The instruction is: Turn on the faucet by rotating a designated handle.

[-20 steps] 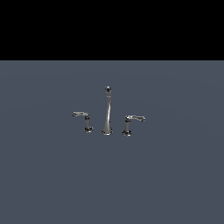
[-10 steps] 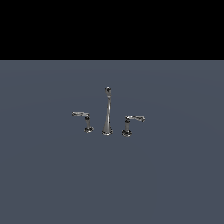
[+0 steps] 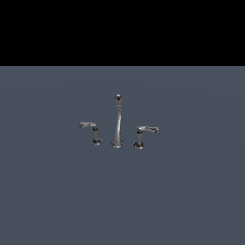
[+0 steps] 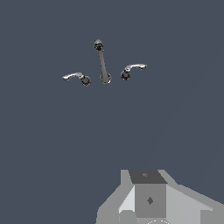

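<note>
On the grey tabletop (image 3: 57, 191) stands the faucet (image 3: 116, 123), its right handle (image 3: 145, 132) far from the pincer (image 4: 148, 205), whose opening I cannot tell.

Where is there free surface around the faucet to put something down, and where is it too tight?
The grey surface is bare on every side of the faucet: beyond the left lever, beyond the handle, and in front of the spout. It is crowded only in the narrow gaps between the spout and each lever post. The fingers do not show in either view.
</note>
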`<state>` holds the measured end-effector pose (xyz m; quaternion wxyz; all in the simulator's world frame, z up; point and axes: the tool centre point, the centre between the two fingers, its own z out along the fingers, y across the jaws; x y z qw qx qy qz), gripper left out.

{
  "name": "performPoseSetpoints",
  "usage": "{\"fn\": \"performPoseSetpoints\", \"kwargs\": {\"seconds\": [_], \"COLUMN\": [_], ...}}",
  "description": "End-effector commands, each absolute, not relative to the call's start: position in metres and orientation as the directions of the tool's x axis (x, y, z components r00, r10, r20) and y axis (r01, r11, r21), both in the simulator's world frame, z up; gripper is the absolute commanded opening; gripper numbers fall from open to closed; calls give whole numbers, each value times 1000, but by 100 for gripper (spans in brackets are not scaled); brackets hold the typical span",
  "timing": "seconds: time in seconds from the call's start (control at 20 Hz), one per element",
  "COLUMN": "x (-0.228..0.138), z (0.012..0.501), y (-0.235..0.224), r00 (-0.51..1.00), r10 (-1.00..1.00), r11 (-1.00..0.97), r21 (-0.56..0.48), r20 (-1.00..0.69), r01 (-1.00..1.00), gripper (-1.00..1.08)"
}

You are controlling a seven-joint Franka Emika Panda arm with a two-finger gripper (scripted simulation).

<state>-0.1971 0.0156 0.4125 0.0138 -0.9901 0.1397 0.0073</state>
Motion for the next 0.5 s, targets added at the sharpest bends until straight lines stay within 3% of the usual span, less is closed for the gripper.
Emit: {"fn": "performPoseSetpoints", "kwargs": {"seconds": [0.0,0.45], "x": [-185,-141], "z": [397,342], "y": [18,21], "r00": [940,833], "r10": [-340,-553], "r11": [-940,-833], "r21": [-24,-21], "r20": [-18,-19], "r01": [-340,-553], "gripper": [-100,-100]}}
